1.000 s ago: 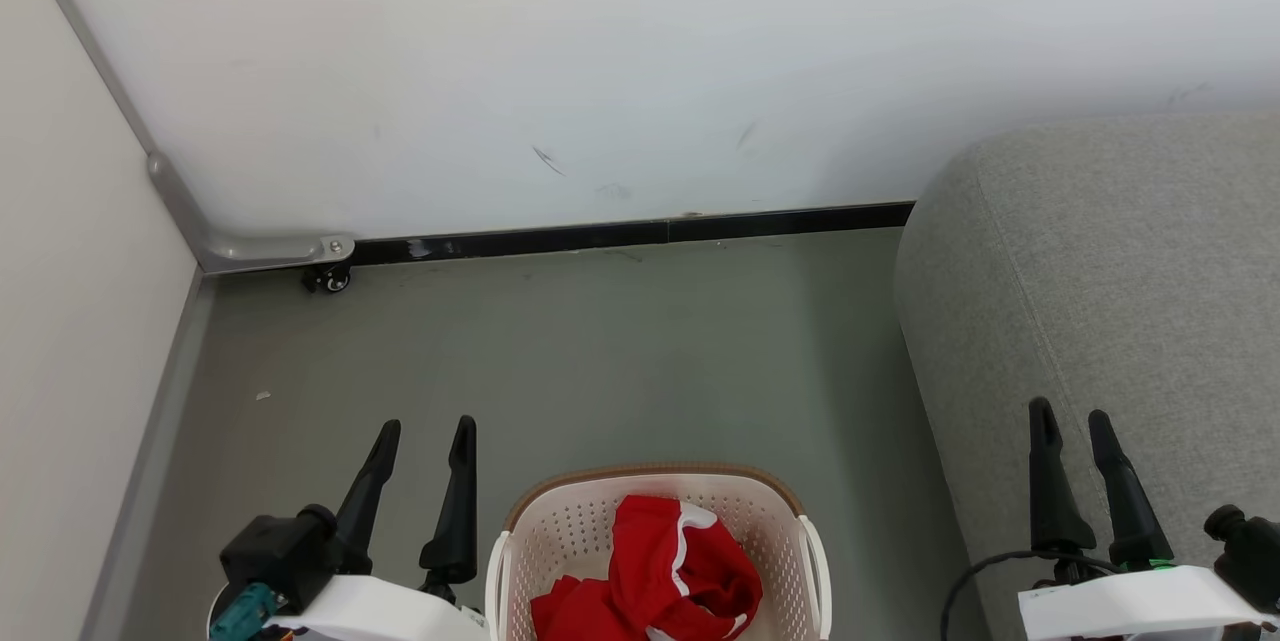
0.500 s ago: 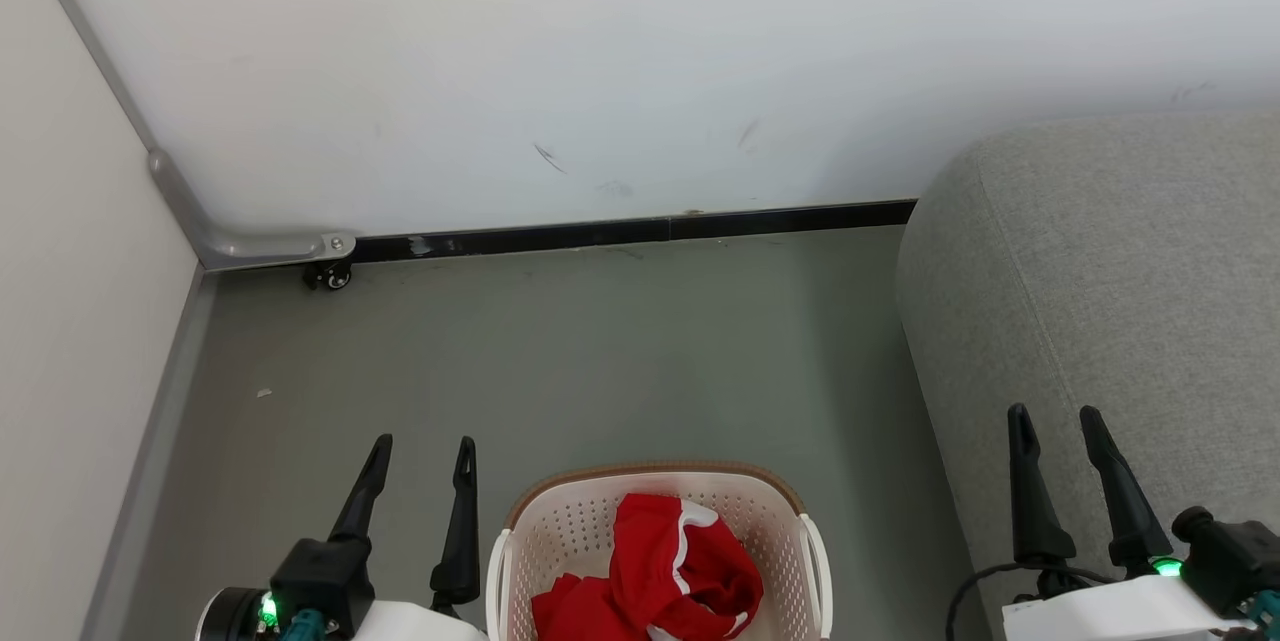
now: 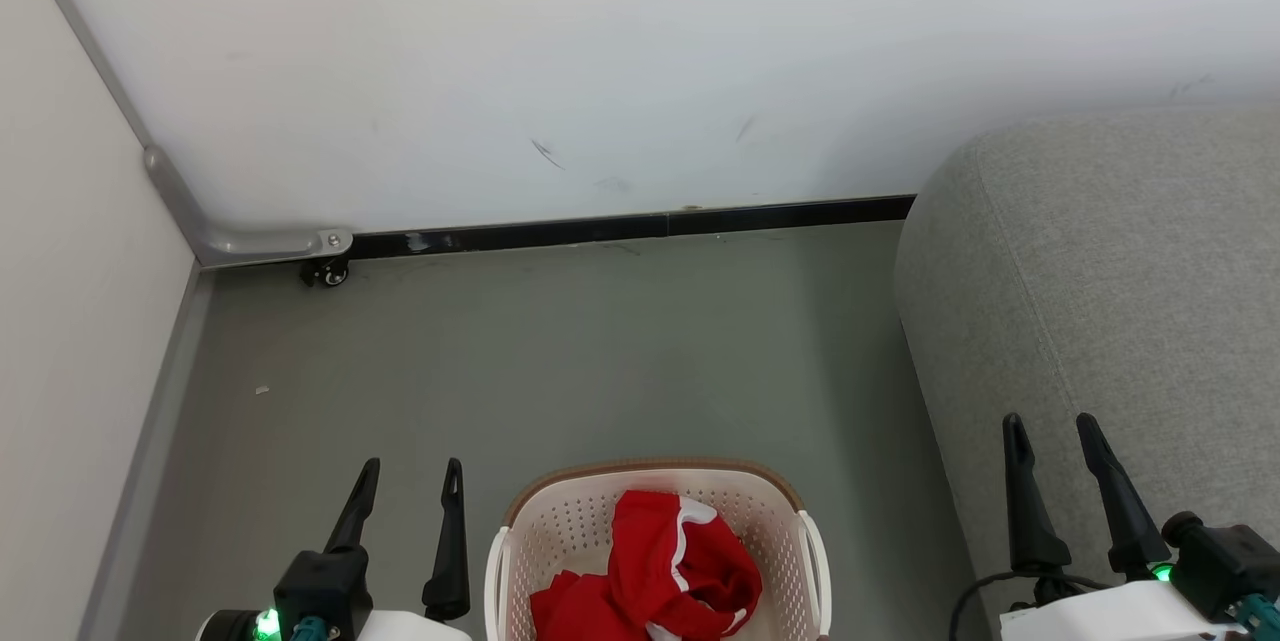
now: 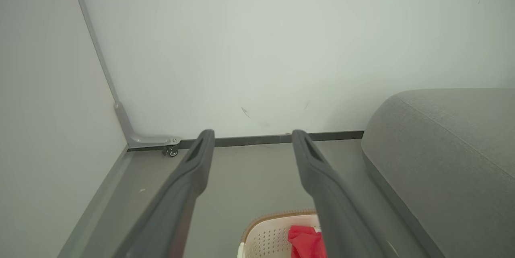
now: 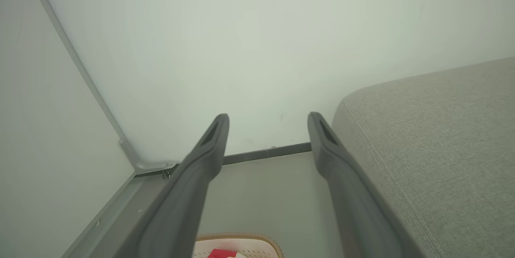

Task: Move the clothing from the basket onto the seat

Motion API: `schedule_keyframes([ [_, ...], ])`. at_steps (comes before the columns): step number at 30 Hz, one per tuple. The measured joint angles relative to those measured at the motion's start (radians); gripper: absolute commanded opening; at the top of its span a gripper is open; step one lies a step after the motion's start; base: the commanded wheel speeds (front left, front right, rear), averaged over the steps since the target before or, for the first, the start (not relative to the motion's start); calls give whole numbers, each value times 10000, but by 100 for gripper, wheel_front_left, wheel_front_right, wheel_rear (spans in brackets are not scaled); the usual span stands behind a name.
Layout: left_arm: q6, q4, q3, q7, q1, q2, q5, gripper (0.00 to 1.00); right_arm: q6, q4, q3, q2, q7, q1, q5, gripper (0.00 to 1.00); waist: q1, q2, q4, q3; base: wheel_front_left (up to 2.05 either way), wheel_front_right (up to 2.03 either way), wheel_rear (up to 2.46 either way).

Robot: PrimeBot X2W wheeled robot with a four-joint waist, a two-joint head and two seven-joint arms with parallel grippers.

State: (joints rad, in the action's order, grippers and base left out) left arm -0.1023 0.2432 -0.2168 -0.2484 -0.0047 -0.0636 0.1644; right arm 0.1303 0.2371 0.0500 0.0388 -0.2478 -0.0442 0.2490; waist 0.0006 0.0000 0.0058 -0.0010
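Clothing (image 3: 672,561) sits in the basket (image 3: 560,533) between the left hand (image 3: 412,469) and right hand (image 3: 1049,423), both spread empty.

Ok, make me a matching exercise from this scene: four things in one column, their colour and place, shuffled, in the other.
Things:
1. clothing
2. basket
3. seat
4. caster

Colour and place:
A. grey, on the head view's right
B. black, at the foot of the wall, far left
C. red with white trim, heaped inside another listed thing
D. cream-white with a brown rim, standing on the floor

Pairs: 1-C, 2-D, 3-A, 4-B
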Motion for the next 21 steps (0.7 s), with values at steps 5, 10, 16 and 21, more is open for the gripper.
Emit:
schedule_keyframes([
  [5, -92, 102, 79, 0, -1, 4, 4, 100, 0, 17, 86, 0, 0, 1, 0, 100, 0, 0, -8, 23, 0, 0, 0],
  [10, -121, 142, 153, 0, -6, 8, 4, 100, 0, 100, 136, 0, 0, 5, 0, 100, -1, 0, -20, 38, 0, 0, 0],
  [16, -128, 196, 188, 0, -12, 13, -12, 100, 0, 240, 163, 0, 0, 7, 2, 100, -1, 0, -36, 49, 0, 0, 0],
  [21, -178, 259, 226, 0, -14, 21, -12, 100, 0, 299, 134, 0, 0, 9, 2, 100, -1, 0, -45, 67, 0, 0, 0],
])
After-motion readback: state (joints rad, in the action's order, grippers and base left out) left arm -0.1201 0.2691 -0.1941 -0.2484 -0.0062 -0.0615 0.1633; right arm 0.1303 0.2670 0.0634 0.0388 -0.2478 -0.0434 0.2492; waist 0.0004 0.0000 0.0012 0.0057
